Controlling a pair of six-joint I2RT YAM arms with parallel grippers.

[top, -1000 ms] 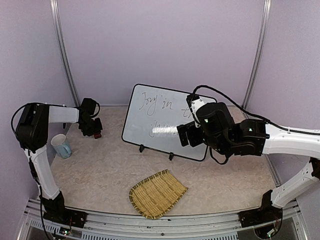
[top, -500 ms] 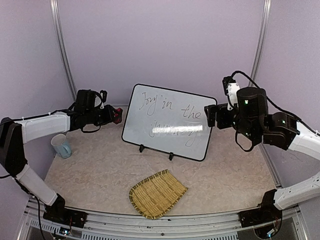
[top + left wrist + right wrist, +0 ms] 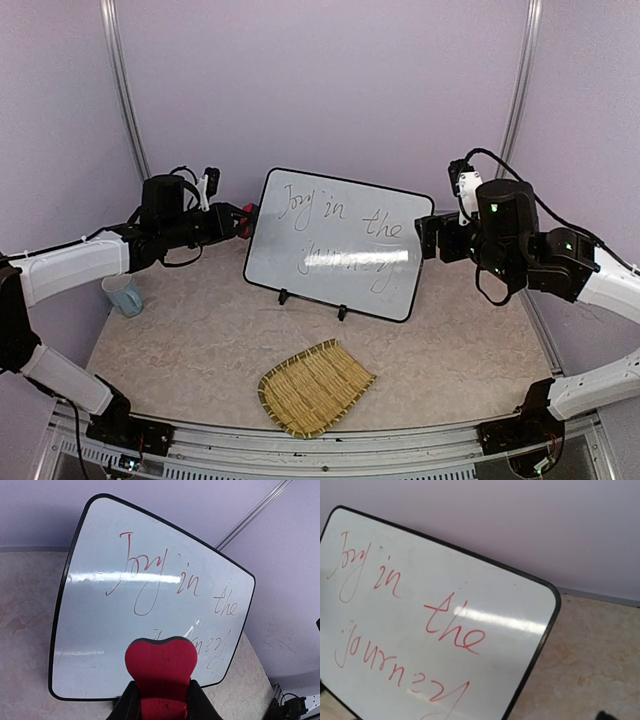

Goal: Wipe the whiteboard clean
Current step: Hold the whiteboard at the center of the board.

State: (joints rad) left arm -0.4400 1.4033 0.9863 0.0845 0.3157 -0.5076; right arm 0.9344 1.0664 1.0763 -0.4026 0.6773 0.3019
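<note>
The whiteboard (image 3: 335, 262) stands tilted on two small black feet at the middle back and bears red handwriting, "Joy in the journey". It also shows in the left wrist view (image 3: 95, 615) and the right wrist view (image 3: 410, 610). My left gripper (image 3: 240, 219) is at the board's upper left edge, shut on a red heart-shaped eraser (image 3: 161, 665) that points at the board, a little short of its face. My right gripper (image 3: 428, 238) hovers by the board's right edge. Only a black fingertip shows at the bottom right of the right wrist view.
A blue and white mug (image 3: 124, 293) stands at the left under my left arm. A woven straw mat (image 3: 314, 387) lies in front of the board. Purple walls with metal poles (image 3: 128, 110) close the back and sides.
My left arm has swung right from near the mug to the board's left edge, carrying the eraser. My right arm has moved from in front of the board to its right side.
</note>
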